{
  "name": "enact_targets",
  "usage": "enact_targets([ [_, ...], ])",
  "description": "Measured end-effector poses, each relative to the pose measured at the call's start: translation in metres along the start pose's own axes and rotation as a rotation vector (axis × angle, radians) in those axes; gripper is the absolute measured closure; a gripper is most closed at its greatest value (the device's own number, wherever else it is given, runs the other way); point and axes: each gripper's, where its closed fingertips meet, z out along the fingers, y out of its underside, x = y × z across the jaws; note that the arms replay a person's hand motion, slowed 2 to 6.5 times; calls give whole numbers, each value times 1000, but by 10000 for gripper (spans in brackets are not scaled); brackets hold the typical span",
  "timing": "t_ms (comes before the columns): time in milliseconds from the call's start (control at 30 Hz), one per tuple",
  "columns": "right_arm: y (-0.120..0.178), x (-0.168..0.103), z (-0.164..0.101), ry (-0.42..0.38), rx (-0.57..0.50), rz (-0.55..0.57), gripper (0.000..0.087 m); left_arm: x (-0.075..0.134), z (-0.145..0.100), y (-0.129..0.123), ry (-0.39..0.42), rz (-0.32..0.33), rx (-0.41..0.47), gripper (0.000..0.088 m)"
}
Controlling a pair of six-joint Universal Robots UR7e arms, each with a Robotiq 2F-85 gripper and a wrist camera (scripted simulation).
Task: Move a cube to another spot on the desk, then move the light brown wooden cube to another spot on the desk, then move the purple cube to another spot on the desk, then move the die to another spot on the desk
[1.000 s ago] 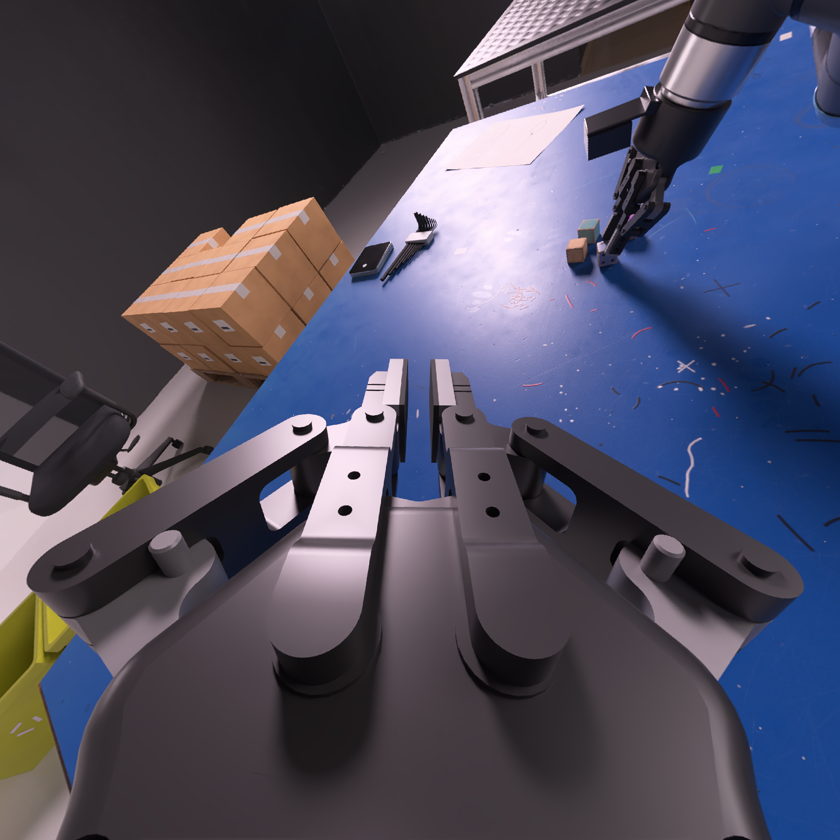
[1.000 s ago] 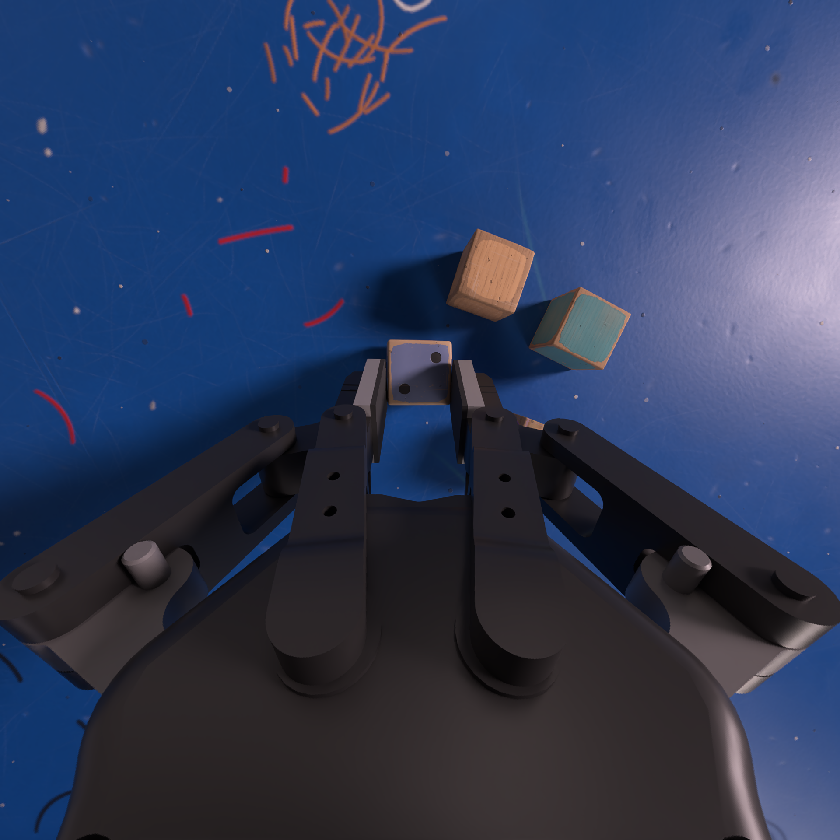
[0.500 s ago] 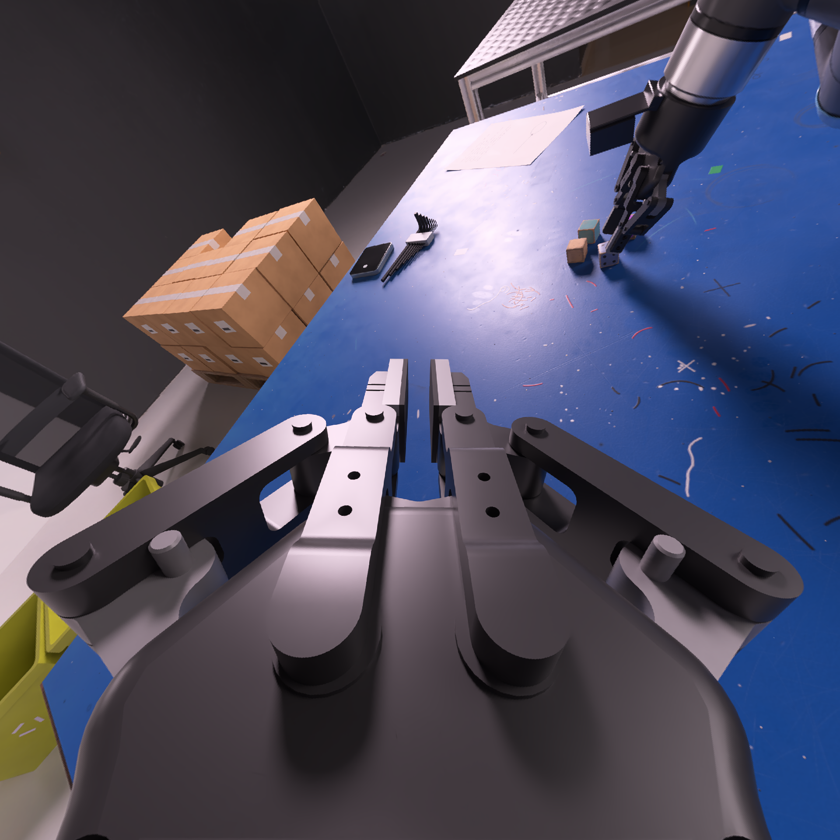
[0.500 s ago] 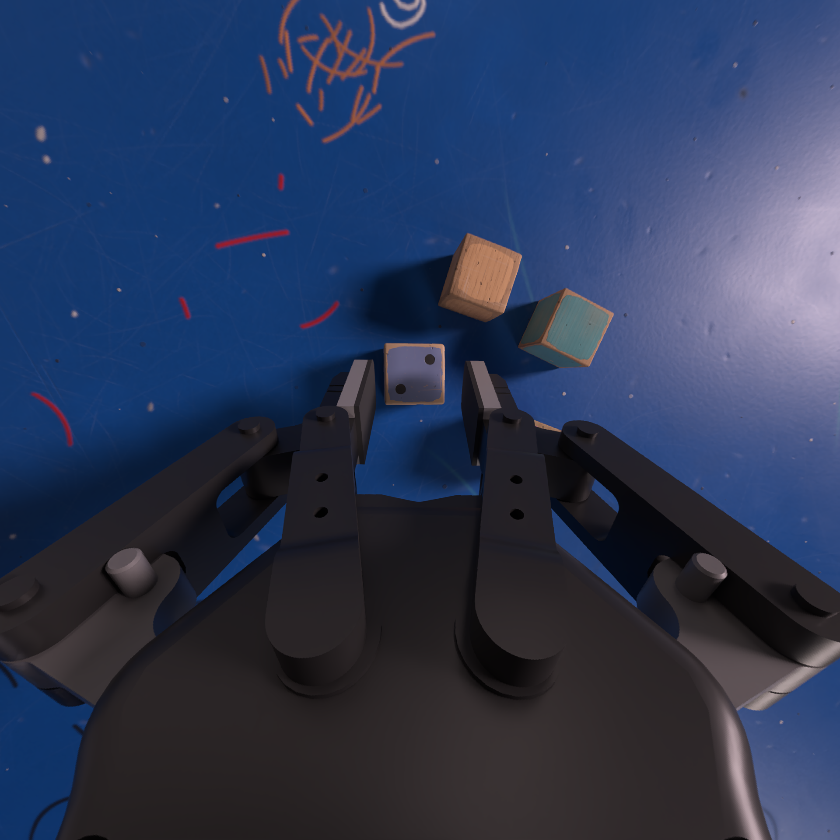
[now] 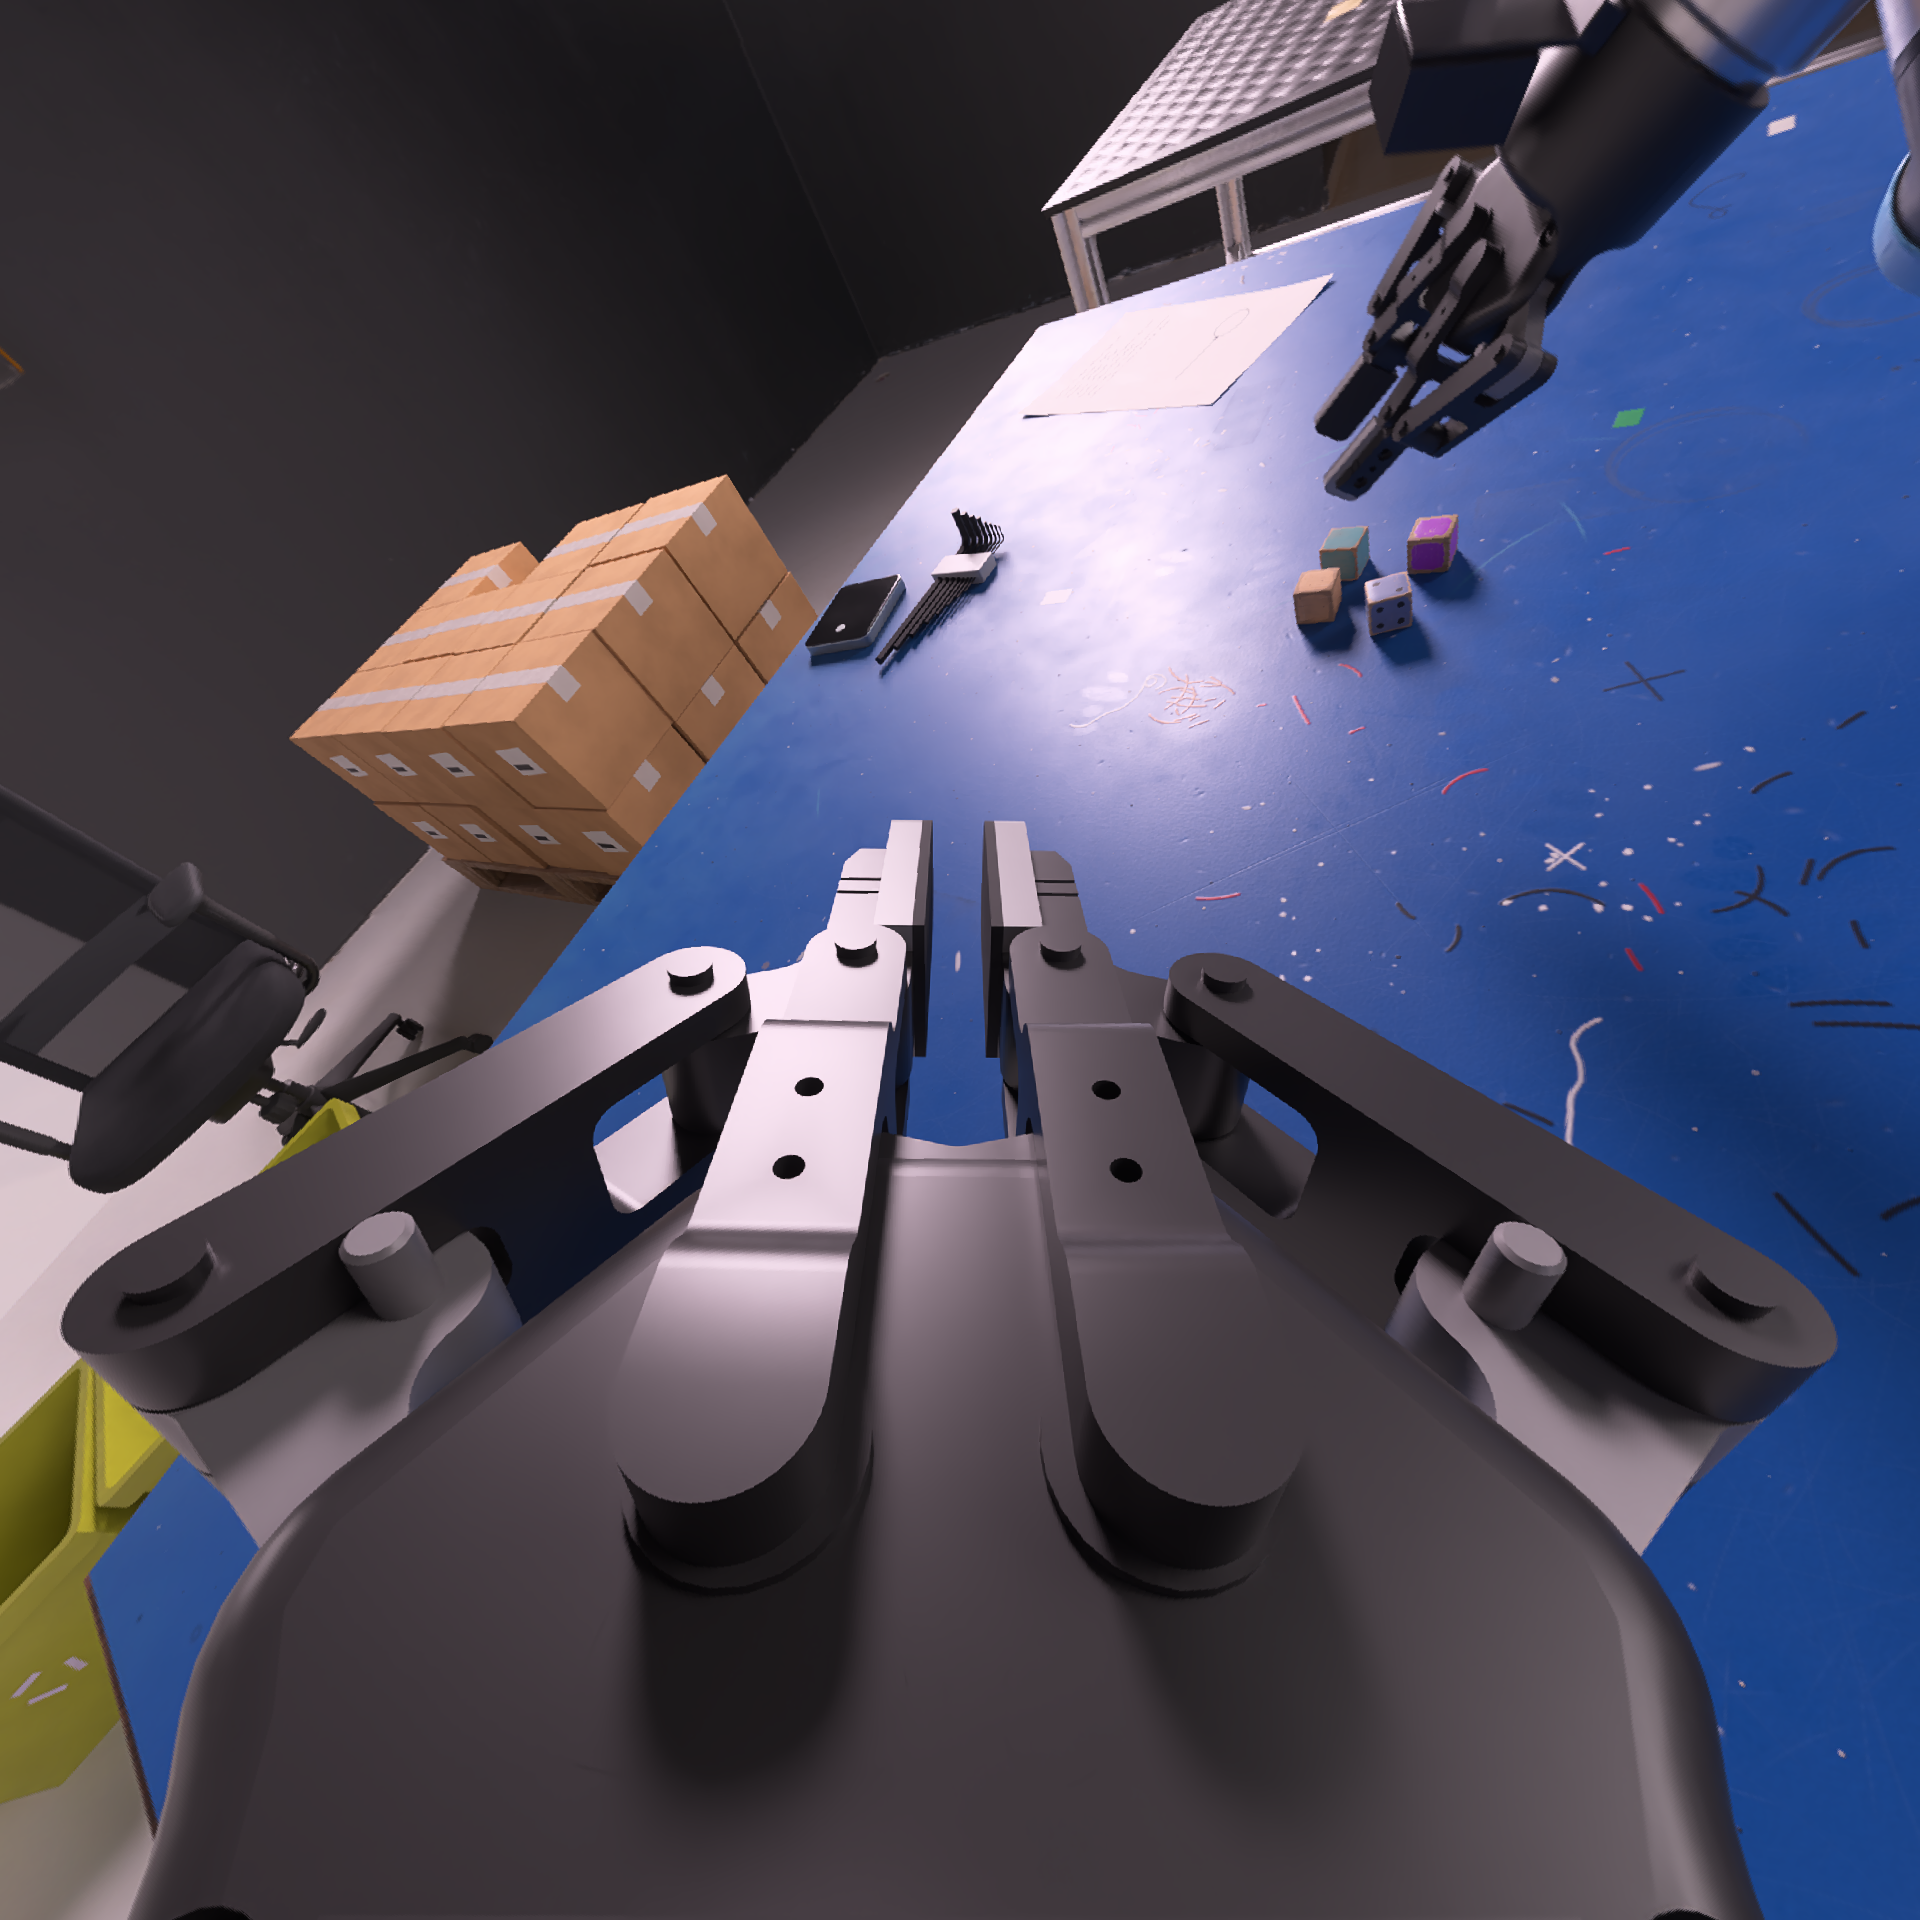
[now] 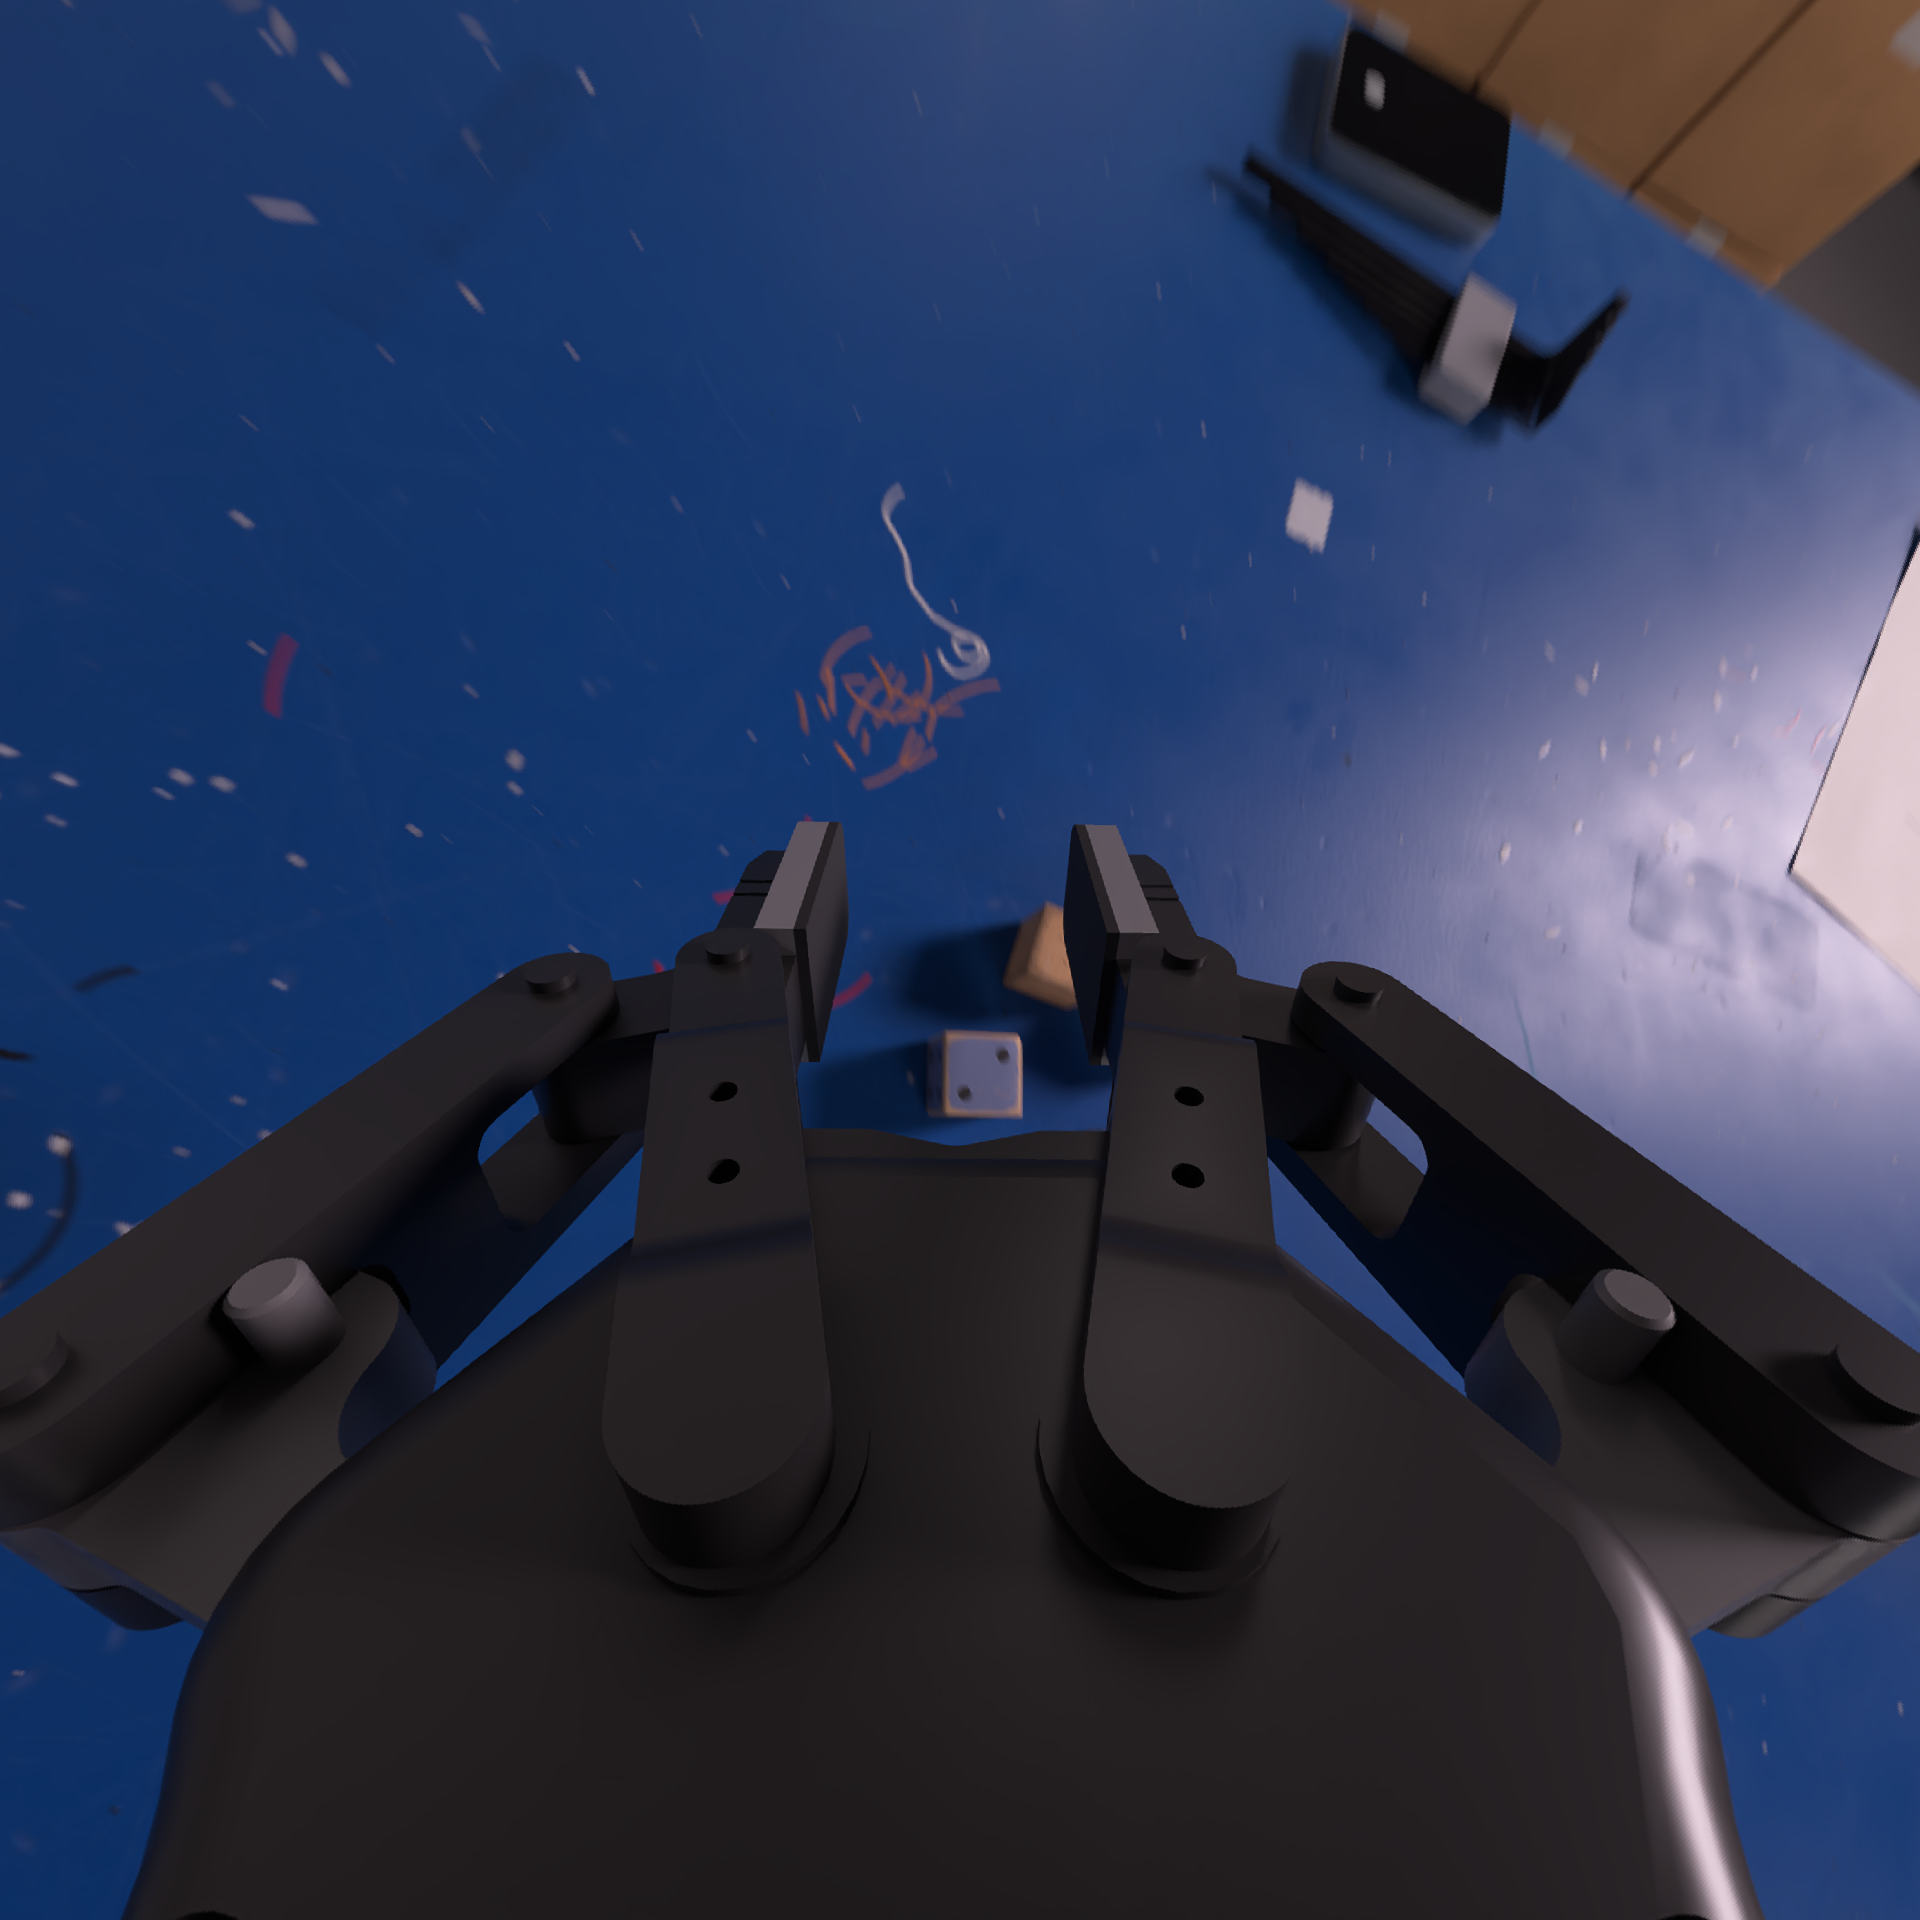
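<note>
- Blue, paint-flecked desk is filling both views, with stacked cardboard boxes sitting off its far edge.
- I am seeing my right gripper hanging above the desk with its jaws spread wide and nothing between them.
- I am watching the die sitting flat on the desk below that gripper, with the light brown wooden cube just beside it.
- I am finding the teal cube and the purple cube close by in the left wrist view; all four are crowding one small patch.
- I am judging that crowding as the main hazard: any descent here is risking a finger clipping a neighbour and knocking it aside.
- I am noting blur across the right wrist view, so lining up from it is risking a misplaced grasp.
- I am keeping my left gripper well apart from the cubes, jaws narrow with a slim gap, holding nothing.
- I am treating the hex key set and black pad as too distant to interfere.
</note>
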Motion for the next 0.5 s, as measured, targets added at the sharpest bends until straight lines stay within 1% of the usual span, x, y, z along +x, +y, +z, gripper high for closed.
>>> enact_targets([
  [133, -41, -24, -17, -36, 112, -39, 502, 0, 1, 0, 1, 1, 0, 791],
  [267, -75, -59, -27, -113, 183, -106, 503, 1, 2, 0, 2, 3, -7, 790],
  [333, -87, -80, -28, -167, 196, -153, 502, 1, 3, 1, 3, 4, -12, 790],
  [500, -105, -135, -23, -318, 187, -292, 456, 2, 5, 3, 3, 8, -26, 789],
])
